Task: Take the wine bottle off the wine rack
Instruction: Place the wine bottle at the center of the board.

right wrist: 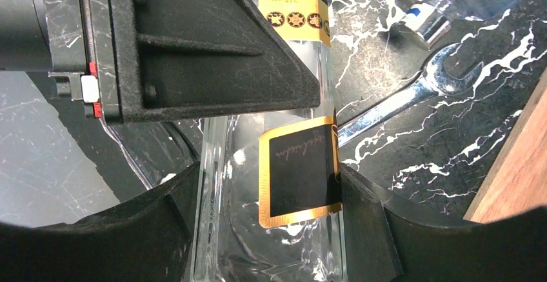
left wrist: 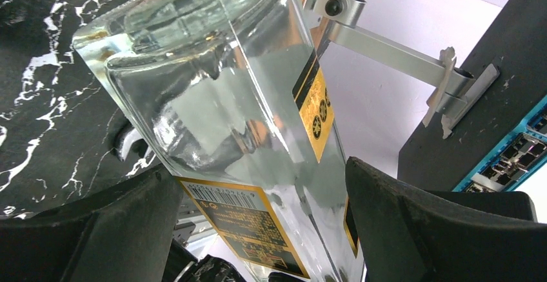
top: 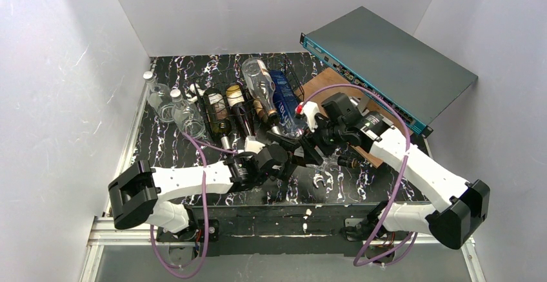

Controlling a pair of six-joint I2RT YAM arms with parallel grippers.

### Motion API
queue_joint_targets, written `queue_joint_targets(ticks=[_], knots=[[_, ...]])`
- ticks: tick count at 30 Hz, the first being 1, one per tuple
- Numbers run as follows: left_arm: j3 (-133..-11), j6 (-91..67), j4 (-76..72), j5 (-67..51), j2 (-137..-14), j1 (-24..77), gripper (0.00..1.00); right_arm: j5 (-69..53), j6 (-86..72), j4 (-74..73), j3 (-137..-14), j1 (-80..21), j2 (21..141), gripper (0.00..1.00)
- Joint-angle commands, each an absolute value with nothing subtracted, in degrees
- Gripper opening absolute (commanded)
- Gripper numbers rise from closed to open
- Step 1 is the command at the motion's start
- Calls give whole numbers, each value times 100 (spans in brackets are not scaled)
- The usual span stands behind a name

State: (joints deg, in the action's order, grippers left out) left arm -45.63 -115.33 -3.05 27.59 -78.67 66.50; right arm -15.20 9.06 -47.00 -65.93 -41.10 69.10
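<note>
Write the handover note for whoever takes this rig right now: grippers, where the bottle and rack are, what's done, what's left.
Right gripper: shut on the wine bottle, fingers against both sides at its black-and-gold label.
Left gripper: jaws either side of the same bottle; whether it grips cannot be told.
Bottle: between both grippers, in front of the wine rack and off it, over the table near a wrench.
Rack: other bottles lie in it.
Done: bottle is out of the rack.
Left: probably set it down on the table and release.
</note>
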Motion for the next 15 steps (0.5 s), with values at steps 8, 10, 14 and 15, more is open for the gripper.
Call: queue_joint_targets(ticks=[8,10,14,15], knots=[[-3914,-11665,-241,2681,-7747,6732,94,-1623,1315,-3969,-6632,-4673,7171,1],[-3814,-11697,-255,2676,-7707,6732,95,-1540,1343,-3943,-6627,-4722,7242,1],[-3617,-11816,-255,2646,-7675,6732,97,-1447,1333,-3811,-6556,-4776,7348,1],[-3574,-11854,-267,2638,-7674,6732,97,-1439,1323,-3770,-6526,-4785,7371,1]])
